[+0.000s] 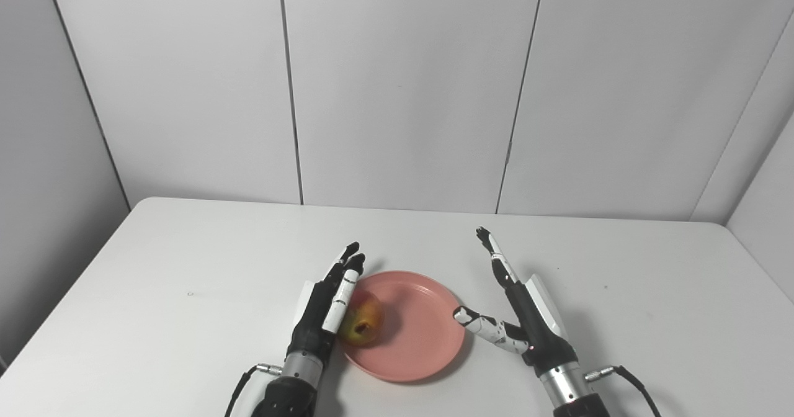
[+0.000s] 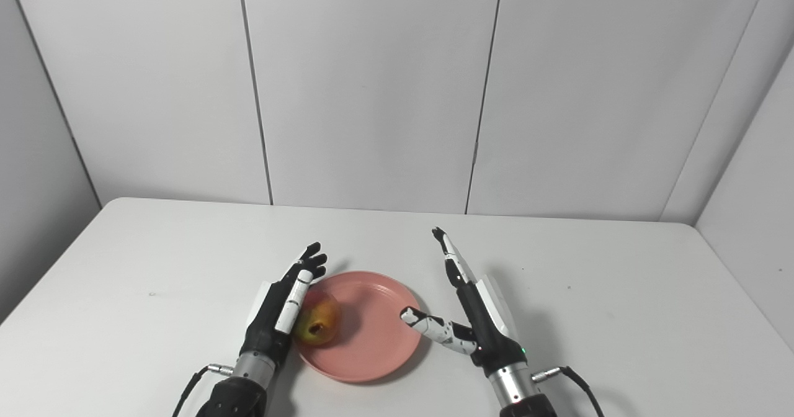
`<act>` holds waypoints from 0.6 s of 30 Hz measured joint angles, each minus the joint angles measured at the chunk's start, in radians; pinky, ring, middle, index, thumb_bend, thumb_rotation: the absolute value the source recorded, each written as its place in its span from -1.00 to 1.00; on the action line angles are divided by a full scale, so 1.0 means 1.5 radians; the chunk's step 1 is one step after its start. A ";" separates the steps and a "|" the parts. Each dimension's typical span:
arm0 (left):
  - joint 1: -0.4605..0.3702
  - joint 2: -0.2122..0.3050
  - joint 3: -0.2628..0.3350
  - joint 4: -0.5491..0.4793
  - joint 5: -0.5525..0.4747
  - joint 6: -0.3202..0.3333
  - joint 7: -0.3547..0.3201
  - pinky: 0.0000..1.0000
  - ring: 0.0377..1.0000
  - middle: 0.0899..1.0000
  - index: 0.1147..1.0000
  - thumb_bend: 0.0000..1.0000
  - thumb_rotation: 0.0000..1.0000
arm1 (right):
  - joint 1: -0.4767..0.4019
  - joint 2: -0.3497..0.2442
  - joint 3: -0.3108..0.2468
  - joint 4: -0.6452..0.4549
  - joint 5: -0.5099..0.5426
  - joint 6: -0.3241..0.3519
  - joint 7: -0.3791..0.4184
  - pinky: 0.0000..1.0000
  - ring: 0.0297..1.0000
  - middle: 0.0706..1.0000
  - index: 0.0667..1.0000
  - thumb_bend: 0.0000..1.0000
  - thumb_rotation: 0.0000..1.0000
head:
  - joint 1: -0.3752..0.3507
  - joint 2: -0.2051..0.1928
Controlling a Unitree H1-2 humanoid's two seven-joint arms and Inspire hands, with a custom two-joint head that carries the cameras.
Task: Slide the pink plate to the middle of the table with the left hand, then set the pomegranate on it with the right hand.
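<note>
The pomegranate (image 1: 361, 320) lies on the pink plate (image 1: 414, 336), against my left hand (image 1: 325, 308), whose fingers are straight and together. My right hand (image 1: 518, 318) is spread, empty, beside the rim. I judge the fruit firm, smooth, rolling easily; I would cup its sides.

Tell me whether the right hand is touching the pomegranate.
Apart. Both eye views show bare pink plate between the right hand and the pomegranate, which sits at the plate's left edge.

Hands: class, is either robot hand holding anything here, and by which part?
Nothing is held. Both the left hand and right hand are open; the pomegranate lies on the pink plate.
</note>
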 measured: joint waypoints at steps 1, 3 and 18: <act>0.000 0.003 0.000 0.000 -0.001 -0.002 -0.003 0.72 0.80 0.80 0.79 0.14 1.00 | 0.001 0.000 -0.008 0.000 0.009 0.000 0.004 1.00 1.00 1.00 1.00 0.17 0.78 | 0.000 0.000; 0.001 0.007 0.001 0.000 -0.005 -0.008 -0.011 0.72 0.80 0.81 0.79 0.17 1.00 | 0.002 0.001 -0.019 0.000 0.023 0.004 0.007 1.00 1.00 1.00 1.00 0.15 0.85 | -0.002 0.004; 0.017 0.034 0.029 -0.021 -0.081 -0.016 -0.089 0.89 0.94 0.96 0.97 0.32 1.00 | 0.016 0.038 -0.043 -0.001 0.083 0.100 0.043 1.00 1.00 1.00 1.00 0.19 0.94 | -0.021 0.014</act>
